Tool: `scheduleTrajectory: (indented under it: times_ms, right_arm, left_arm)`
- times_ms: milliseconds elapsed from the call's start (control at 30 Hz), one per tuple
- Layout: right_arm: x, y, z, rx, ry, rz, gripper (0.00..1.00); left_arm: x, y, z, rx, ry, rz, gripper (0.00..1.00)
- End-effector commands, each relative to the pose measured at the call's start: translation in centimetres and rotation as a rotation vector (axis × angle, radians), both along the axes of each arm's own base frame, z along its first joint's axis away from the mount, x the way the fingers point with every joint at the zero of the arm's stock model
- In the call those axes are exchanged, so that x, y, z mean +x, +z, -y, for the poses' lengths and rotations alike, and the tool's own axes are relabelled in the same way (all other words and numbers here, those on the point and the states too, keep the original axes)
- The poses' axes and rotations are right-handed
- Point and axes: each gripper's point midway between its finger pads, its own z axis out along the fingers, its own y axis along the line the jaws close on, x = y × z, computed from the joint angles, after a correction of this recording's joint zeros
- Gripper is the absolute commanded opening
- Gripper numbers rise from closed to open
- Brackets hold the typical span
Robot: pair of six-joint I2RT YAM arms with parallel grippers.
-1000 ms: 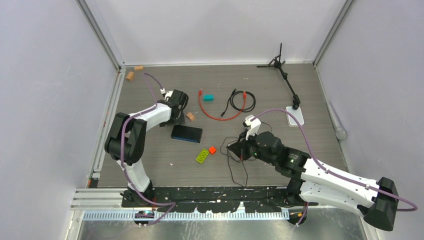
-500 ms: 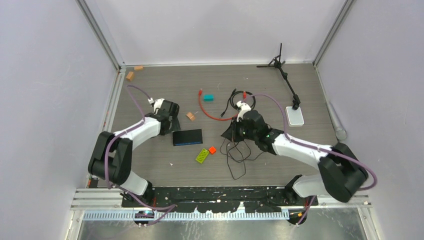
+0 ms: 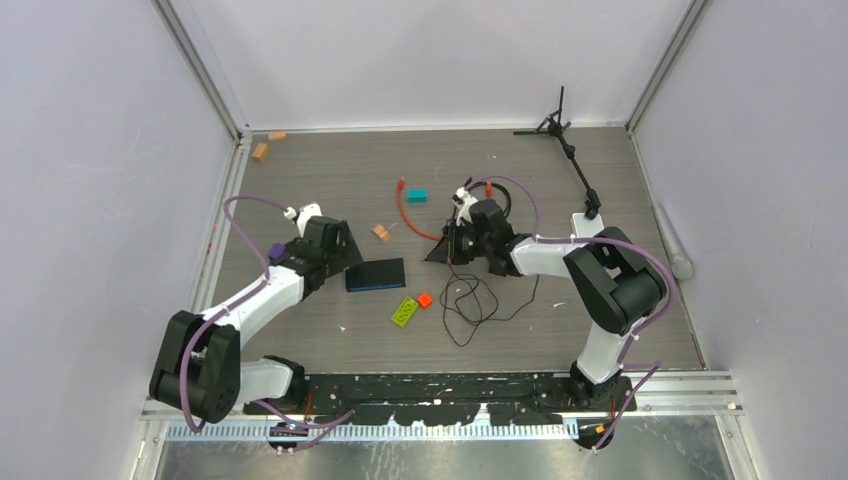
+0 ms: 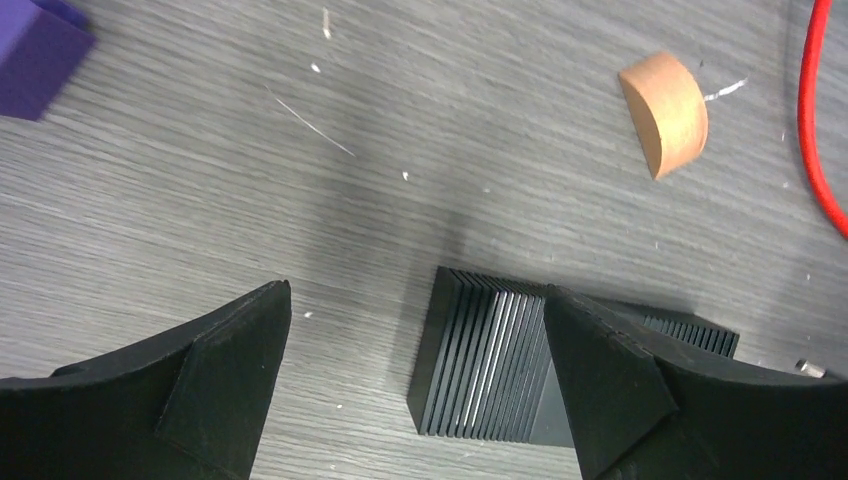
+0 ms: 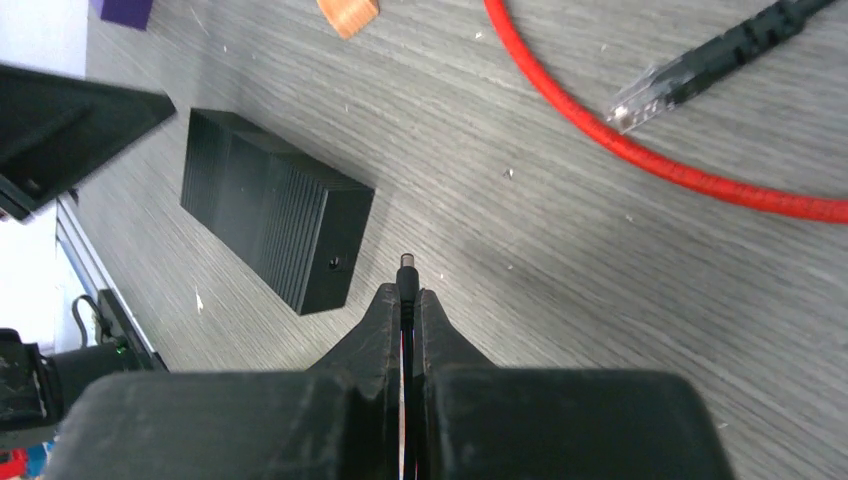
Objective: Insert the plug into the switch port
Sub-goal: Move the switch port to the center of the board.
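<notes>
The switch is a ribbed black box (image 3: 375,273) lying flat mid-table, with a small round port (image 5: 335,263) in its end face. My right gripper (image 5: 408,300) is shut on a black barrel plug (image 5: 407,265) on a thin black wire. The plug points toward the port and is a short way from it. In the top view the right gripper (image 3: 437,254) is just right of the box. The red-orange cable (image 3: 420,228) lies loose behind, its connector tip (image 3: 401,184) free on the table. My left gripper (image 4: 415,295) is open over the box's left end (image 4: 490,360).
The thin black wire loops (image 3: 470,305) lie in front of the right gripper. An orange wooden block (image 4: 665,110), a purple block (image 4: 35,50), a green brick (image 3: 405,311), a teal block (image 3: 416,195), a black cable coil (image 3: 487,203), a tripod (image 3: 565,140) and a white tray (image 3: 590,232) stand around.
My right arm has swung back and left, carrying the barrel plug down beside the box's right end. My left gripper has opened fully. The box has turned slightly.
</notes>
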Motion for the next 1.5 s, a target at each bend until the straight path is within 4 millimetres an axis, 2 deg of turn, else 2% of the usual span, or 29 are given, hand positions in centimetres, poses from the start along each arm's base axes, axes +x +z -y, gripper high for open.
scheduleTrajectory:
  times_ms: [0, 133, 267, 333, 467, 900, 1100, 1200, 1367, 1467]
  right_arm:
    - [3.3, 4.5, -0.9, 0.057, -0.057, 0.091, 0.00]
    - [6.2, 4.8, 0.8, -0.012, -0.154, 0.146, 0.00]
    - [7.9, 4.8, 1.5, 0.072, -0.204, 0.210, 0.00]
    - [7.7, 3.7, 2.3, 0.098, -0.257, 0.161, 0.01]
    - [7.8, 2.9, 3.6, 0.078, -0.291, 0.155, 0.01]
    - [7.9, 2.9, 3.7, 0.038, -0.256, 0.155, 0.01]
    - [7.8, 3.1, 3.4, 0.052, -0.244, 0.155, 0.01]
    - [7.6, 3.1, 3.2, 0.062, -0.231, 0.153, 0.01]
    - [7.0, 3.3, 2.7, 0.086, -0.196, 0.147, 0.00]
    - [6.8, 3.4, 2.8, 0.092, -0.191, 0.145, 0.00]
  left_arm:
    - [1.0, 0.0, 1.9, -0.095, -0.043, 0.043, 1.00]
    - [0.9, -1.1, 1.7, -0.062, -0.043, -0.025, 1.00]
    - [1.3, -1.4, 2.2, -0.074, -0.058, -0.020, 1.00]
    - [1.3, -1.7, 2.2, -0.072, -0.062, -0.028, 1.00]
    - [1.5, -1.6, 3.3, -0.110, -0.109, -0.019, 1.00]
    - [2.5, -1.8, 5.6, -0.178, -0.208, -0.002, 0.93]
    - [3.2, -0.4, 5.7, -0.191, -0.213, 0.083, 0.94]
    - [3.8, 0.7, 6.7, -0.240, -0.240, 0.131, 0.94]
    - [5.0, 1.3, 8.7, -0.314, -0.288, 0.142, 0.93]
    - [6.0, 1.7, 9.0, -0.310, -0.291, 0.142, 0.92]
